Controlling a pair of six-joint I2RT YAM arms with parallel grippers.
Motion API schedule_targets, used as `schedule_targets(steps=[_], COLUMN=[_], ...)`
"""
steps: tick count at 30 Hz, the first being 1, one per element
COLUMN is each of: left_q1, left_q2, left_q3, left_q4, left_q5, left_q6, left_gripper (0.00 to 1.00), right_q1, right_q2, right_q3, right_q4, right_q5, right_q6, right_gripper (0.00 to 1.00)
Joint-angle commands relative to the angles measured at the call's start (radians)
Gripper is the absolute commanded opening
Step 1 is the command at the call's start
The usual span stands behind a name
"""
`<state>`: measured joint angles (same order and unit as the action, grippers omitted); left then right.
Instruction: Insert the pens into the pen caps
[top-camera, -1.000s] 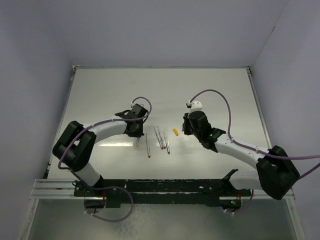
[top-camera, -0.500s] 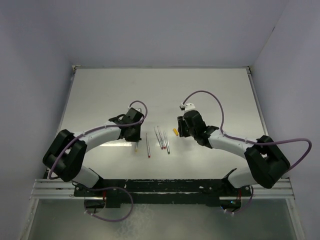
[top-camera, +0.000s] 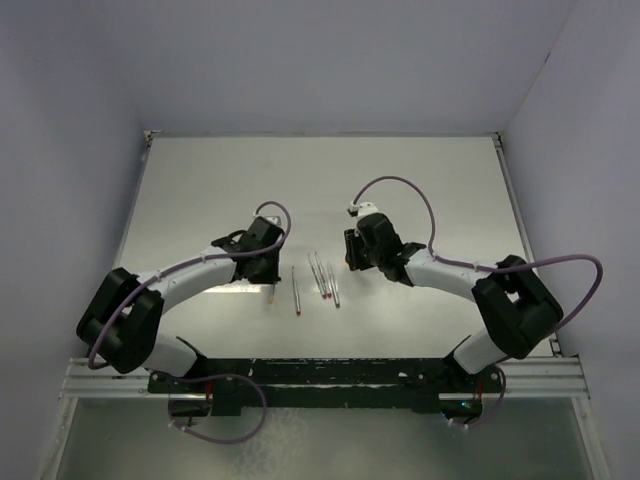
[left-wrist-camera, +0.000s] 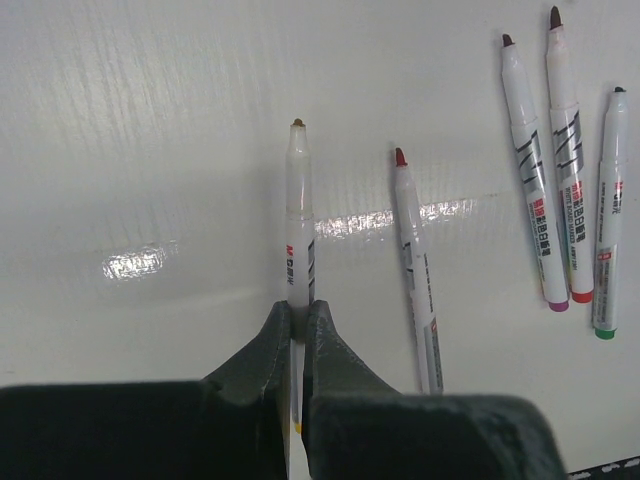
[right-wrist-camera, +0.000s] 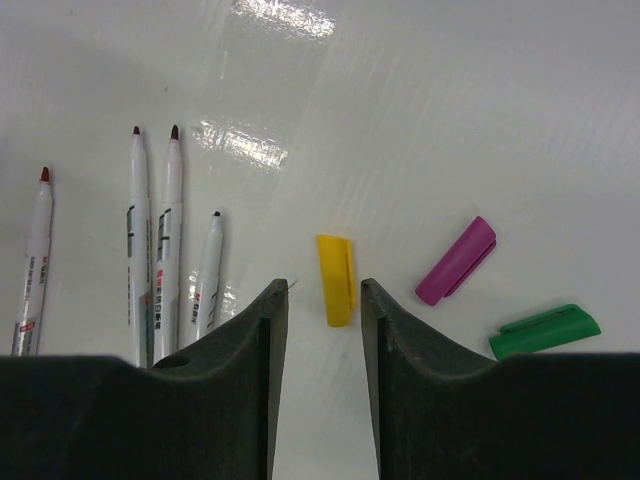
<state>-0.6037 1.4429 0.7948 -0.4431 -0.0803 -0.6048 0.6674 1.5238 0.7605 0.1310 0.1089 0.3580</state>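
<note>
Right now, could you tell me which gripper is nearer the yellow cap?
Right. The right gripper hangs open over the yellow cap, a finger on either side; the left gripper is to the left of the loose pens, shut on a pen.

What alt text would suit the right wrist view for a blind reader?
The right gripper stands open, one dark finger on either side of the near end of a yellow pen cap lying on the white table. A purple cap and a green cap lie to the picture's right, four uncapped pens to its left.
</note>
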Motion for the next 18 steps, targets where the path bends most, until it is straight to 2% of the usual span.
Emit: schedule_targets(steps=[1, 18], left_q1=[-0.004, -0.003], left_q2=[-0.055, -0.058], left_q3=[-0.014, -0.032], left_q4=[0.011, 0.025], left_q5=[-0.005, 0.008], left_q6=[0.018, 0.010], left_gripper=[0.00, 0.00], right_q1=[0.005, 0.005], right_q2=[0.024, 0.095], right_q3=[0.054, 0.083], right_q4=[-0.023, -0.046], right_q5=[-0.006, 0.020], right_q6=[-0.014, -0.017], right_gripper=[0.37, 0.37])
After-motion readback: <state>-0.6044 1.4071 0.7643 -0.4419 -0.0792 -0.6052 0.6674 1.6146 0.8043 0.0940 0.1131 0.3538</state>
